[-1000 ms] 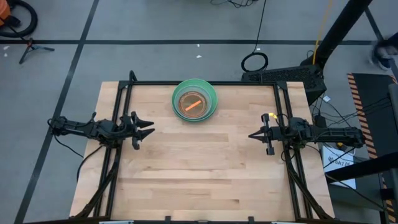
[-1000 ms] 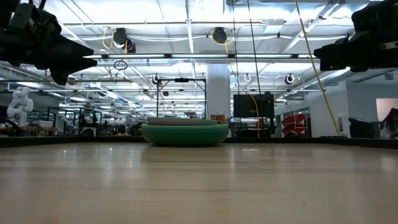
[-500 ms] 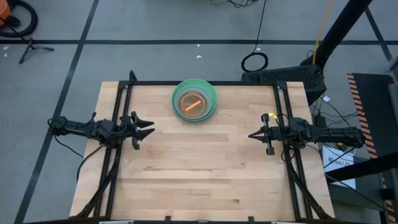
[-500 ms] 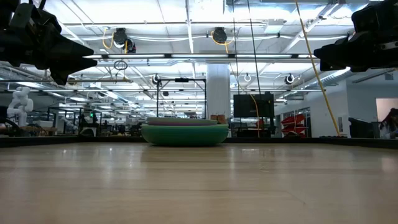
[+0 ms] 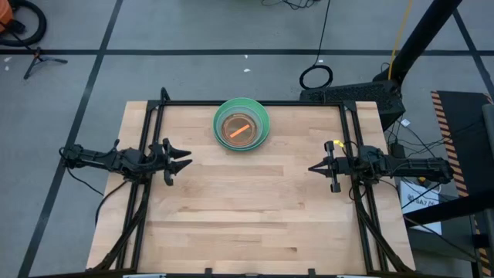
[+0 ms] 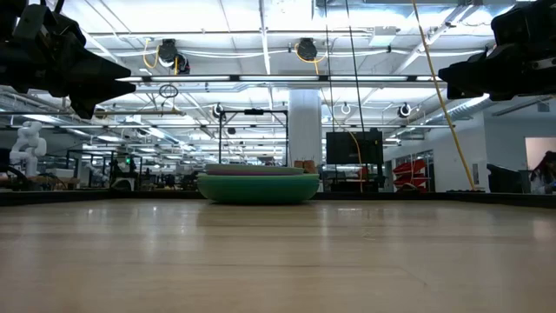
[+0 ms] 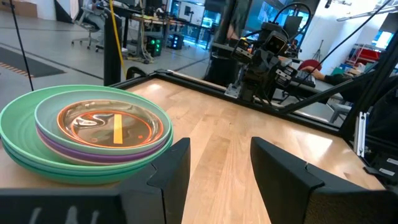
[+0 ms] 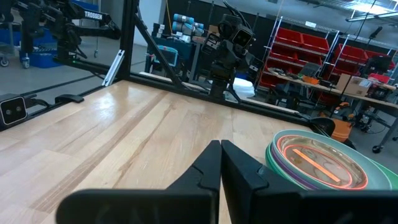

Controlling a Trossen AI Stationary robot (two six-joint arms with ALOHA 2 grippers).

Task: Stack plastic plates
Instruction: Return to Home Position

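"So, where are the plastic plates (image 5: 241,125)?"

"In 1 pile at the far edge of the table (image 5: 247,224), about midway between my 2 arms. A wide green plate (image 5: 265,116) sits at the bottom and the orange plate (image 5: 236,131) on top. Neither gripper touches the pile."

"And your fingers?"

"My left gripper (image 5: 185,158) hangs over the table's left side, well apart from the pile, with its fingers spread and nothing between them. My right gripper (image 5: 312,167) hangs over the right side, fingers pressed together, holding nothing."

"What does parking well ask of you, then?"

"I judge the stacking done, so only the retreat counts. I would draw each arm back along its own side, high above the wood, and never swing toward the pile. 1 nudge could slide those light plates apart. I would also bring the left pair together, if home asks for that."
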